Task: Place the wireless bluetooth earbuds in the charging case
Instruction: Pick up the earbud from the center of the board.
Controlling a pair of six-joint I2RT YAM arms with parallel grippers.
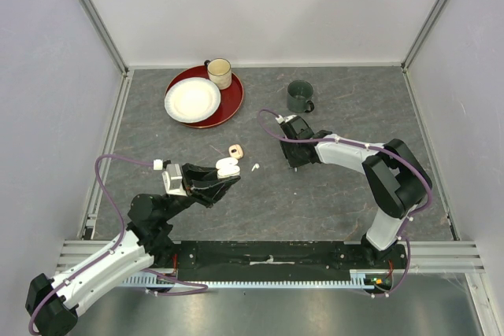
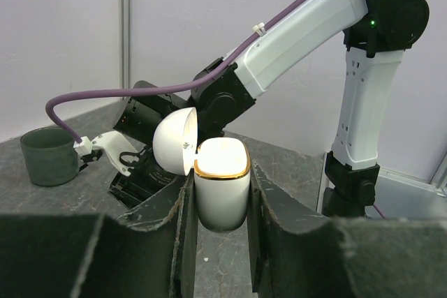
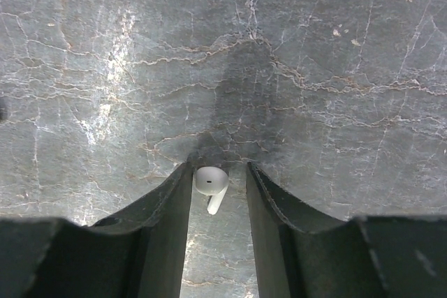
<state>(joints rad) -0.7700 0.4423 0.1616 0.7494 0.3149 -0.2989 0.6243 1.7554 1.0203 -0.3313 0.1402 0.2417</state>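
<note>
1. At the middle of the bench (image 1: 339,218), the left hand (image 2: 221,172) is clamping the white charging case (image 2: 222,197) by its sides. It is holding the case upright off the surface with the lid (image 2: 174,141) swung open.
2. No earbud is showing as seated. The case's mouth is glaring in the left wrist view, so I cannot tell whether any socket is filled. I am judging the task to be at its first pick.
3. Farther right, the right hand (image 3: 218,167) is reaching down to the bench with its fingers partly open. A white earbud (image 3: 209,185) is lying between them, closer to one finger than the other, with its stem pointing back toward the wrist.
4. The fingers are flanking that earbud rather than squeezing it, and it appears to be resting on the bench, not lifted.
5. A second white earbud (image 1: 254,168) is lying loose just beside the held case. A small peach piece (image 1: 235,150) is lying just beyond the case, a rounded block rather than an earbud.
6. Nearly everything is remaining, in my judgement. The right hand is needing to close on the earbud, carry it across to the case, which is waiting well apart from it, and seat it. The second earbud is needing the same.
</note>
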